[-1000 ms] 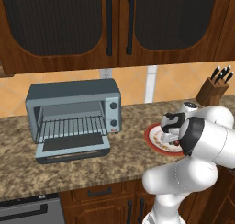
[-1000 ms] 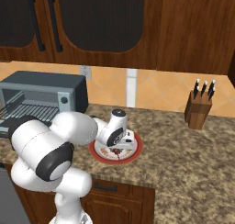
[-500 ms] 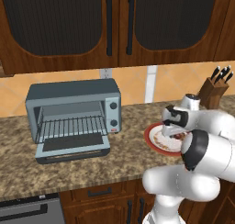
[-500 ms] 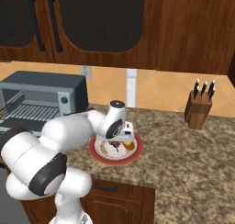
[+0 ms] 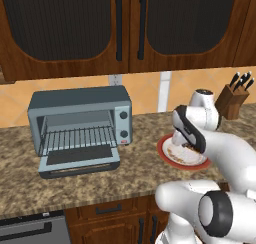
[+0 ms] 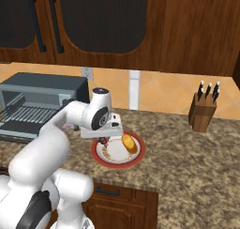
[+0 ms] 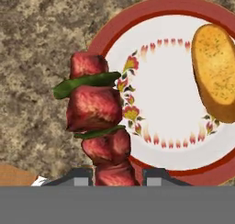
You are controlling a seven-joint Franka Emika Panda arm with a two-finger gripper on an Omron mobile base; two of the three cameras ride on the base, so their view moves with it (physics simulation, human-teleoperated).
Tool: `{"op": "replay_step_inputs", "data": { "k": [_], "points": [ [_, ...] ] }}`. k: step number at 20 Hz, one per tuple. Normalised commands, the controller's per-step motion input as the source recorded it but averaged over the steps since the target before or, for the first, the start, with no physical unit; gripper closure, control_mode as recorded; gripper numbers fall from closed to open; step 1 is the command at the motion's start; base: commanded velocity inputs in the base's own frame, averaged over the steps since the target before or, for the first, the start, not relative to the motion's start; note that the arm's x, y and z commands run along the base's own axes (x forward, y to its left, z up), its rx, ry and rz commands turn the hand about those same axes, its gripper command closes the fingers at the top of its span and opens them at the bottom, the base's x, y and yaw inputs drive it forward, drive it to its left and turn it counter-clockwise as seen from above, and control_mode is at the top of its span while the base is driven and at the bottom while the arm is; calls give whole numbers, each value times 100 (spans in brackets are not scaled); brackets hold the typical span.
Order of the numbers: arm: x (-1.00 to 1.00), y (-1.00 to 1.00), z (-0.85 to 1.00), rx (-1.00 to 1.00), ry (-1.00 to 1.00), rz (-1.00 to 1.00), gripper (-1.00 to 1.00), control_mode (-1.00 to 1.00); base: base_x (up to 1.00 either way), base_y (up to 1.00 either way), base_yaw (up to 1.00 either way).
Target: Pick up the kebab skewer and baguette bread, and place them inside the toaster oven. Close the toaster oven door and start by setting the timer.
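Hand view: tool (image 7: 114,176) is pinched on the kebab skewer (image 7: 95,122), meat chunks running straight out from betw. the fingertips, over the rim of the red-edged plate (image 7: 156,12). Baguette bread (image 7: 215,69) lies on the plate, off to the tool's side, apart from the skewer. Step in hand, I'd say: skewer pickup. Next: carry it across the bench (image 5: 60,183) to the toaster oven (image 5: 80,125), whose toaster oven door (image 5: 80,160) lies dropped open, rack bare.
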Motion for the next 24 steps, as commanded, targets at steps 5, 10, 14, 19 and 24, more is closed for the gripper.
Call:
{"op": "replay_step_inputs", "data": {
  "k": [5, 10, 14, 19, 24],
  "points": [
    [-36, 77, 30, -8, 3, 18, 100, -100, 0, 0, 0],
    [-44, 52, 29, -2, 1, 15, 100, -100, 0, 0, 0],
    [-35, 49, 24, 0, 0, 18, 100, -100, 0, 0, 0],
    [-3, 60, 42, 0, 0, 20, 100, -100, 0, 0, 0],
    [0, 56, 44, 1, 0, 25, 100, -100, 0, 0, 0]
  ]
}}
